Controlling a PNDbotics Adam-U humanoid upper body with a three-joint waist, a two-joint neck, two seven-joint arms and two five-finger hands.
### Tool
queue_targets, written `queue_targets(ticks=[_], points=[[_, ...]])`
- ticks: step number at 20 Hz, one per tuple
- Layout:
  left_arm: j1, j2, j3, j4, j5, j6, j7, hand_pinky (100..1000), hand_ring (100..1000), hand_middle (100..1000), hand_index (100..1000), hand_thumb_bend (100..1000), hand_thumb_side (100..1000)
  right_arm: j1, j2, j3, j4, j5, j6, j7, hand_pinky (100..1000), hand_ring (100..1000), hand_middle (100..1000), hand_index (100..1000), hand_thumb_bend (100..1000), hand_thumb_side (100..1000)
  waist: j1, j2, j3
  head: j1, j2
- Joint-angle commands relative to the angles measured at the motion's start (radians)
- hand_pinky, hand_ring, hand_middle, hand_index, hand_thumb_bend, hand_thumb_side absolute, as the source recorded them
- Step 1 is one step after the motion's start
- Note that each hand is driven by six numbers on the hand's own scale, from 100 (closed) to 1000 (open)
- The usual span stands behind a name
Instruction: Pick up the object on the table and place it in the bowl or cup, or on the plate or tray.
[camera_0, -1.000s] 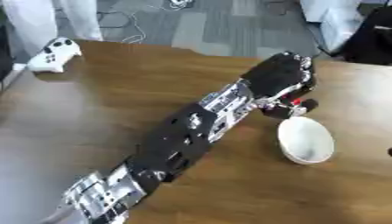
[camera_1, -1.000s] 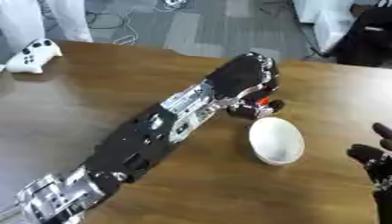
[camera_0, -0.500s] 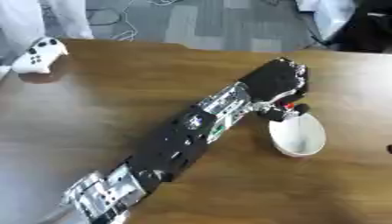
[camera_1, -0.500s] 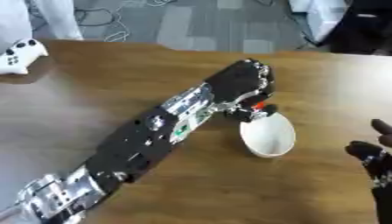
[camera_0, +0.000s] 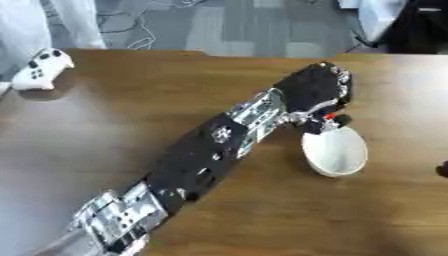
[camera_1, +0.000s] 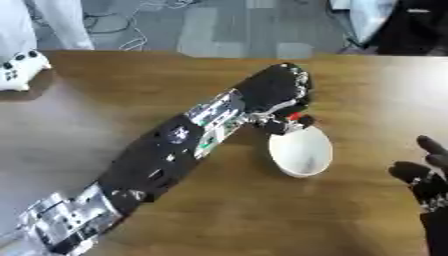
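Your left arm stretched diagonally across the wooden tabletop (camera_0: 105, 130) from the lower left corner of the view, and the left robot hand (camera_0: 317, 91) sat at the far rim of the white bowl (camera_0: 334, 151). Its fingers were curled downward and pinched a small object (camera_0: 329, 116), of which only a red spot against dark parts could be made out, right at the bowl's far edge. Whether the object was touching the rim or hanging just above it could not be told. The bowl stood upright on the tabletop, right of centre, and its inside looked plain white. Your right robot hand (camera_1: 426, 176) showed only as a dark fingertip at the right edge of the left eye view, but more fully in the right eye view, near the lower right corner, with its dark fingers straight and pointing up, well apart from the bowl and holding nothing. A white game controller (camera_0: 40, 69) lay on the tabletop near the far left edge, well apart from your arm and from the bowl. Beyond the far edge of the tabletop lay a grey floor (camera_0: 236, 25) with some cables (camera_1: 131, 25) trailing across it.
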Motion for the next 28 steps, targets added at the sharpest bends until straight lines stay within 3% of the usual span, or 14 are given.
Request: queue_targets(ticks=[1, 14, 16, 18, 20, 21, 22, 23, 24, 28], points=[[-0.031, -0.006, 0.006, -0.001, -0.016, -0.01, 0.0, 492, 100, 100, 117, 247, 101, -0.01, -0.018, 0.0, -0.02, -0.006, 0.003, 0.0, 775, 713, 885, 745, 100, 899, 0.002, -0.023, -0.006, -0.01, -0.009], [-0.045, -0.03, 0.01, 0.018, -0.032, -0.02, 0.006, 515, 100, 100, 139, 249, 111, -0.009, -0.015, 0.0, -0.021, -0.004, 0.008, -0.002, 773, 712, 885, 745, 100, 907, 0.027, -0.021, -0.028, -0.026, -0.002], [-0.045, -0.03, 0.009, 0.016, -0.032, -0.024, 0.011, 539, 100, 100, 176, 341, 134, -0.008, -0.015, 0.0, -0.02, -0.003, 0.009, -0.003, 773, 712, 885, 744, 100, 907, 0.028, -0.02, -0.028, -0.026, 0.0], [-0.045, -0.029, 0.008, 0.013, -0.033, -0.035, 0.013, 545, 100, 100, 250, 540, 169, -0.007, -0.015, 0.001, -0.019, -0.002, 0.009, -0.004, 773, 712, 885, 744, 100, 907, 0.029, -0.02, -0.027, -0.027, 0.002], [-0.046, -0.028, 0.008, 0.012, -0.035, -0.05, 0.012, 534, 123, 154, 313, 659, 172, -0.005, -0.016, 0.0, -0.018, -0.001, 0.009, -0.004, 773, 712, 885, 742, 100, 906, 0.028, -0.021, -0.026, -0.027, 0.003], [-0.046, -0.028, 0.009, 0.012, -0.036, -0.057, 0.011, 522, 150, 177, 331, 693, 235, -0.005, -0.016, 0.001, -0.017, 0.0, 0.009, -0.005, 773, 712, 885, 742, 100, 906, 0.028, -0.022, -0.025, -0.027, 0.004], [-0.047, -0.027, 0.009, 0.01, -0.036, -0.065, 0.011, 506, 180, 209, 354, 737, 365, -0.004, -0.015, 0.001, -0.017, 0.0, 0.009, -0.005, 773, 712, 885, 742, 100, 906, 0.027, -0.022, -0.025, -0.027, 0.004], [-0.048, -0.027, 0.01, 0.008, -0.036, -0.071, 0.013, 499, 192, 222, 363, 752, 405, -0.004, -0.015, 0.001, -0.016, 0.0, 0.008, -0.005, 773, 712, 885, 742, 100, 906, 0.027, -0.023, -0.024, -0.028, 0.004], [-0.049, -0.027, 0.011, 0.007, -0.037, -0.077, 0.017, 462, 246, 279, 412, 825, 579, -0.003, -0.015, 0.001, -0.016, 0.001, 0.008, -0.005, 773, 712, 885, 742, 100, 906, 0.026, -0.024, -0.024, -0.027, 0.004], [-0.051, -0.026, 0.015, 0.004, -0.041, -0.09, 0.037, 402, 326, 338, 483, 905, 737, -0.001, -0.015, 0.002, -0.013, 0.002, 0.007, -0.005, 774, 712, 885, 742, 100, 906, 0.024, -0.027, -0.022, -0.025, 0.003]])
